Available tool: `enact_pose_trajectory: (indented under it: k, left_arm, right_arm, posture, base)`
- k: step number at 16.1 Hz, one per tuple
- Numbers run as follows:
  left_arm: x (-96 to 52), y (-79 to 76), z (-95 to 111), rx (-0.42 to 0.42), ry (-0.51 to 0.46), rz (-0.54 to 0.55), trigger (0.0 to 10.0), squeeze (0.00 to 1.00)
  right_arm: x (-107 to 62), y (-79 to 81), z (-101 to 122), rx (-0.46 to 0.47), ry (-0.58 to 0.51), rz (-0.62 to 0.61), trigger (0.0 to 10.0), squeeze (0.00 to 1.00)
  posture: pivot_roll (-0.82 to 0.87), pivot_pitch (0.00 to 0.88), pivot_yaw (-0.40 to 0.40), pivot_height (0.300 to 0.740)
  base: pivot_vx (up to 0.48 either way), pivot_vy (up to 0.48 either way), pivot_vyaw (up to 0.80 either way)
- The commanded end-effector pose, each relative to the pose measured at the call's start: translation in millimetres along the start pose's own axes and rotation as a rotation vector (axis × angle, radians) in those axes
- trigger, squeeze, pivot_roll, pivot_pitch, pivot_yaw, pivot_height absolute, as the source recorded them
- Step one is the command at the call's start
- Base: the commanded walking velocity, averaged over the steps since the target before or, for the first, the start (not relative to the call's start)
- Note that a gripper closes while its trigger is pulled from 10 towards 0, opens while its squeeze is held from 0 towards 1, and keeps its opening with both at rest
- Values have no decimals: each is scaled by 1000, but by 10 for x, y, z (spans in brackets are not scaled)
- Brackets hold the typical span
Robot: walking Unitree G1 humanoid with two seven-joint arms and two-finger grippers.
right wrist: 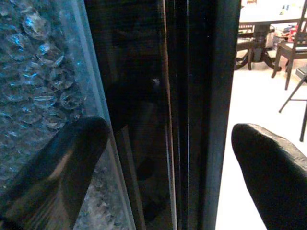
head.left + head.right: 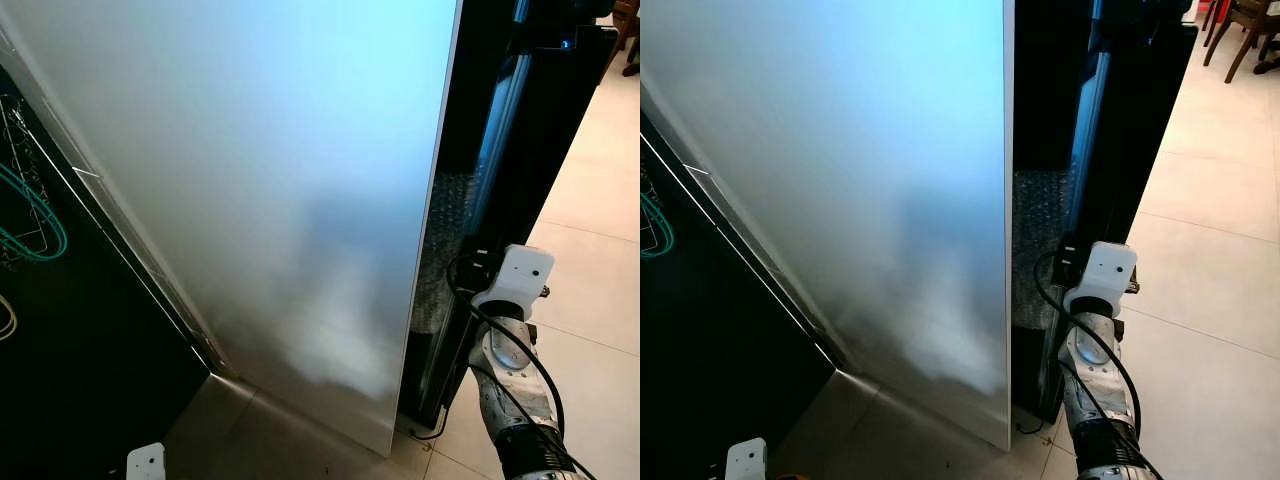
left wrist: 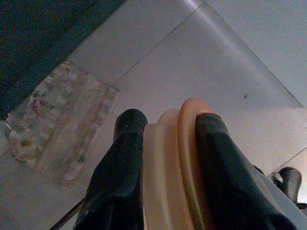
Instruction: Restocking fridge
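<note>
Fridge door (image 2: pixel 250 200) stands right of frame centre: big, stiff, heavy-swinging, slick, so take it by the edge. Right gripper (image 1: pixel 168 143), lower right, jaws apart astride that edge. Left gripper (image 3: pixel 165 143) clamped on peach disc (image 3: pixel 168 158), prob light, rigid.

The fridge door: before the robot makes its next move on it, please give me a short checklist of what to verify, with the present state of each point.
1. Right gripper open: ok, the jaws stand wide apart.
2. Right gripper placed at the fridge door edge: ok, its fingers straddle the dark edge beside the bubble wrap.
3. Fingers touching the door: cannot tell.
4. Left gripper holding its load: ok, shut on a tan round object, hanging above the tiled floor.
5. What the tan object is: cannot tell.
6. Floor on the robot's right clear for swinging the door: ok nearby; chairs stand farther off.
</note>
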State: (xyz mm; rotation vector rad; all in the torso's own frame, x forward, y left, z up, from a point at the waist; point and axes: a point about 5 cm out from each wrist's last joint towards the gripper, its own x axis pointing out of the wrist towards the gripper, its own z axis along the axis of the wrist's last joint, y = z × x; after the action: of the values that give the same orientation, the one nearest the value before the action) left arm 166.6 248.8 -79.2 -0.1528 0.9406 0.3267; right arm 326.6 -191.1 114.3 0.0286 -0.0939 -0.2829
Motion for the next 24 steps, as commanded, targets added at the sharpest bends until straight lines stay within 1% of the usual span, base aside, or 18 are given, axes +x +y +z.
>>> enact_pose_trajectory:
  k: [1, 6, 7, 8, 9, 10, 16, 19, 21, 22, 23, 24]
  left_arm:
    - [-3, 54, 31, 24, -13, 7, 10000, 0]
    - [-3, 54, 31, 24, -13, 7, 10000, 0]
    - [-3, 48, 25, 27, -11, 6, 10000, 0]
    - [-5, 35, 4, 34, -7, 1, 10000, 0]
    - [-6, 33, 0, 36, -6, 0, 10000, 0]
    - [-6, 34, 2, 38, -7, 0, 10000, 0]
    - [-4, 40, 17, 47, -9, 0, 10000, 0]
    - [-4, 43, 18, 51, -9, 0, 10000, 0]
    - [-4, 42, 16, 52, -8, -2, 10000, 0]
    - [-5, 41, 14, 52, -7, -3, 10000, 0]
    - [-5, 38, 10, 54, -6, -4, 10000, 0]
    - [-5, 34, 8, 55, -6, -5, 10000, 0]
  right_arm:
    - [12, 38, 15, 12, -5, 8, 10000, 0]
    - [13, 38, 15, 13, -5, 9, 10000, 0]
    - [38, 81, 33, 21, -7, 33, 10000, 0]
    - [113, -37, 98, 10, -27, -1, 10000, 0]
    - [138, -107, 124, 5, -37, -26, 10000, 0]
    - [161, -253, 151, -7, -49, -79, 10000, 0]
    - [163, -518, 167, -30, -62, -167, 10000, 0]
    - [71, -662, 85, -50, -45, -232, 10000, 0]
    - [-36, -813, -17, -73, -14, -290, 10000, 0]
    - [-93, -905, -54, -91, -5, -328, 10000, 0]
    - [-174, -1072, -77, -123, 2, -395, 10000, 0]
    - [-206, -1159, -75, -138, 1, -427, 10000, 0]
  posture:
    - [-270, 0, 133, 740]
    - [-270, 0, 133, 740]
    - [-268, 0, 132, 740]
    - [-270, 0, 129, 740]
    - [-270, 0, 130, 740]
    - [-270, 0, 132, 740]
    - [-271, 0, 139, 740]
    - [-272, 0, 141, 740]
    - [-272, 0, 139, 740]
    - [-272, 0, 139, 740]
    - [-278, 0, 138, 740]
    - [-278, 0, 137, 740]
  base:
    - [0, 0, 0]
    - [0, 0, 0]
    - [0, 0, 0]
    - [0, 0, 0]
    - [0, 0, 0]
    - [0, 0, 0]
    - [0, 0, 0]
    - [0, 0, 0]
    - [0, 0, 0]
    - [0, 0, 0]
    - [0, 0, 0]
    - [0, 0, 0]
